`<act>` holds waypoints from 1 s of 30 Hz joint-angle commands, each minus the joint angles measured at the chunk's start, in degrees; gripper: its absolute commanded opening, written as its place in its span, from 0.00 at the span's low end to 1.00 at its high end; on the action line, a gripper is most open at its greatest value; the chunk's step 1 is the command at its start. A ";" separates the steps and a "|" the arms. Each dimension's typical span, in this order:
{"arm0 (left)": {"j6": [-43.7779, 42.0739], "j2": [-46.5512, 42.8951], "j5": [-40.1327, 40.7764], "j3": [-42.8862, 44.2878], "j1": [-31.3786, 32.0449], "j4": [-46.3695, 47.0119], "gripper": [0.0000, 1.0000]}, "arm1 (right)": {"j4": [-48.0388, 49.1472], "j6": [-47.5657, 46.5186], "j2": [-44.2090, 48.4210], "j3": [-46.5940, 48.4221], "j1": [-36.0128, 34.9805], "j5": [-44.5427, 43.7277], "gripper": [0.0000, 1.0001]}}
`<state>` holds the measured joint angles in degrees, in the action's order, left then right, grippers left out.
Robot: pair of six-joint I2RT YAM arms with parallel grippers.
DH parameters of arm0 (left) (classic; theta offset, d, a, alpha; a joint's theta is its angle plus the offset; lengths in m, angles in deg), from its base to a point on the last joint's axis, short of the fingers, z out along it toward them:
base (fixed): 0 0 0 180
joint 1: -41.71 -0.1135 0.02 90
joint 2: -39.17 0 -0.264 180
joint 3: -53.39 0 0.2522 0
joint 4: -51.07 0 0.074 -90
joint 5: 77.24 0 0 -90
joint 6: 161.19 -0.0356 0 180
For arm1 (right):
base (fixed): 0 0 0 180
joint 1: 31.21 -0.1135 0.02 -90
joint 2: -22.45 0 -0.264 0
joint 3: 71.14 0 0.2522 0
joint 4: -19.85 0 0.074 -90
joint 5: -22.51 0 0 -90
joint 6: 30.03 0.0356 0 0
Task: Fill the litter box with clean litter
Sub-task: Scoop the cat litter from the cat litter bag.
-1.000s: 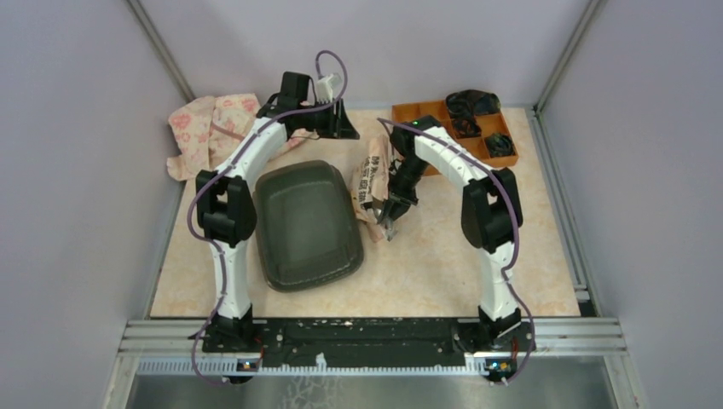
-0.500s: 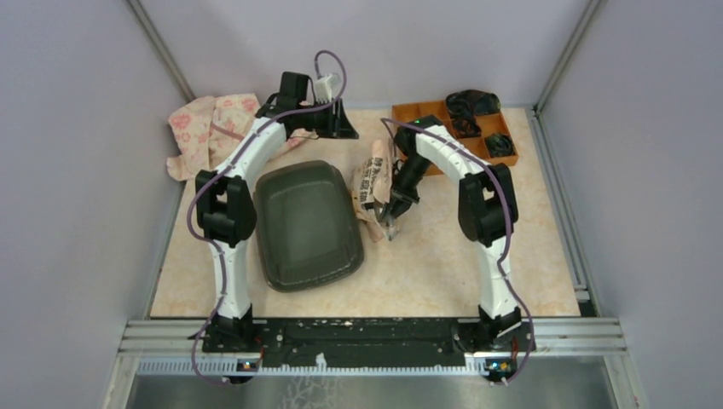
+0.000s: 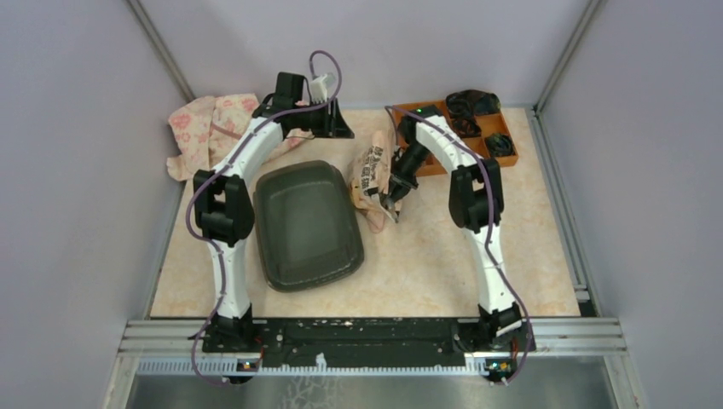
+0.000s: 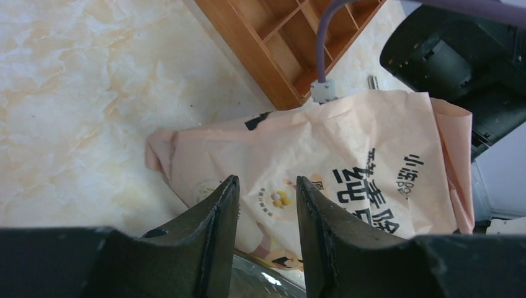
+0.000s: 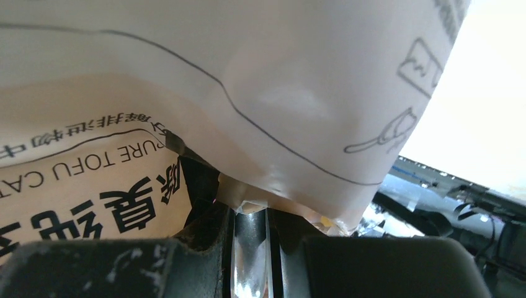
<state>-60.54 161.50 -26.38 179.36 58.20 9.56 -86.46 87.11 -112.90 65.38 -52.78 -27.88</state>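
The litter box (image 3: pixel 307 226), a dark shallow tray, lies left of the table's middle, and I see nothing in it. A peach-pink printed bag (image 3: pixel 373 175) lies just right of it. My right gripper (image 3: pixel 388 203) is at the bag's near end, shut on its shiny plastic edge. My left gripper (image 3: pixel 337 128) hovers behind the box, open and holding nothing. Its fingers (image 4: pixel 217 230) frame the bag (image 4: pixel 347 161) below. No clean litter shows in any view.
An orange compartmented organiser (image 3: pixel 456 128) holding dark items stands at the back right; its corner (image 4: pixel 291 43) also shows in the left wrist view. A pink floral cloth (image 3: pixel 209 128) lies bunched at the back left. Grey walls close in three sides.
My right arm has swung back, carrying the near edge of the bag, which shifted slightly. My left arm edged a little left and back.
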 commanded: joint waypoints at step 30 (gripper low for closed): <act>-1.68 -7.12 5.80 -7.57 2.33 -1.26 0.43 | 56.71 -1.06 4.95 -9.08 -3.75 -40.54 0.00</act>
<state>-60.80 157.71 -22.14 172.08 60.01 9.67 -47.45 89.07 -111.81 62.94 -56.78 -52.77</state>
